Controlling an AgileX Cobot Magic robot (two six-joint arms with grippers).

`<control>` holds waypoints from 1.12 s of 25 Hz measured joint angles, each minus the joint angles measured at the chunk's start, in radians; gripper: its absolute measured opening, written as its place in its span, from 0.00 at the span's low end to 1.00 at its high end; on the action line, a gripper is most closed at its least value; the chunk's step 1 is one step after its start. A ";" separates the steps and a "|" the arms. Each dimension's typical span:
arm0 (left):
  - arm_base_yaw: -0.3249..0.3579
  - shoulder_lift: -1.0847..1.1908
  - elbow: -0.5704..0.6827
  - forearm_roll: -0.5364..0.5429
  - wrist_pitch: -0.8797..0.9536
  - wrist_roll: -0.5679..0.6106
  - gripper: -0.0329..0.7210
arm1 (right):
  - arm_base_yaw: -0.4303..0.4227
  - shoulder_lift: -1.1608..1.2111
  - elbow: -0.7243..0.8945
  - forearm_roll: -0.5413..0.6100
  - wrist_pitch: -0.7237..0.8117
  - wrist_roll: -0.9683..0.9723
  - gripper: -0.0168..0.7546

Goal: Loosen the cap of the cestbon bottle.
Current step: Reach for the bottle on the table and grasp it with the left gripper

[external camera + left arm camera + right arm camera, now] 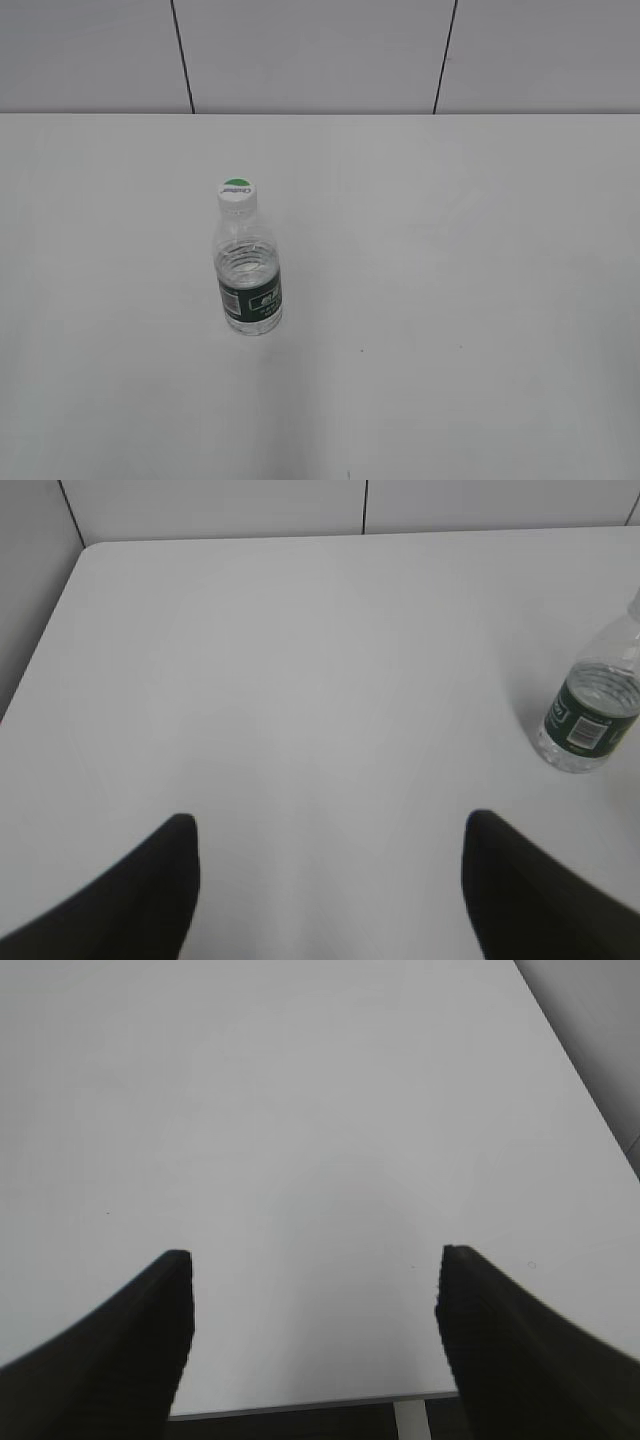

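Note:
The cestbon bottle point(249, 275) stands upright on the white table, left of the middle. It is clear plastic with a dark green label band near its base. Its white cap point(237, 192) with a green half-circle sits on top. In the left wrist view the bottle point(590, 715) is at the right edge, its cap out of frame. My left gripper point(330, 825) is open and empty, well left of the bottle. My right gripper point(315, 1260) is open and empty over the table's front edge. Neither gripper shows in the exterior view.
The white table point(450, 300) runs back to a grey panelled wall point(320, 55). The table's left edge point(40, 650) shows in the left wrist view, and its right edge point(580, 1090) and front edge point(300, 1405) show in the right wrist view.

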 joint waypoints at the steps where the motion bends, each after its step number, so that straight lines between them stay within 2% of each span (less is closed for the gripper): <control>1: 0.000 0.000 -0.005 0.000 -0.004 0.000 0.69 | 0.000 0.000 0.000 0.000 0.000 0.000 0.78; 4: 0.000 0.000 -0.024 0.000 -0.090 0.000 0.69 | 0.000 0.000 0.000 0.000 0.000 0.000 0.78; 11: 0.000 0.098 -0.030 0.005 -0.467 0.023 0.69 | 0.000 0.000 0.000 0.000 0.000 0.000 0.78; 19: 0.000 0.532 -0.027 0.009 -0.806 0.036 0.69 | 0.000 0.000 0.000 0.000 0.000 0.000 0.78; 24: 0.000 0.805 0.057 0.004 -1.245 0.028 0.66 | 0.000 0.000 0.000 0.000 0.000 0.000 0.78; 28: -0.009 0.971 0.142 0.002 -1.470 -0.036 0.65 | 0.000 0.000 0.000 0.000 0.000 0.000 0.78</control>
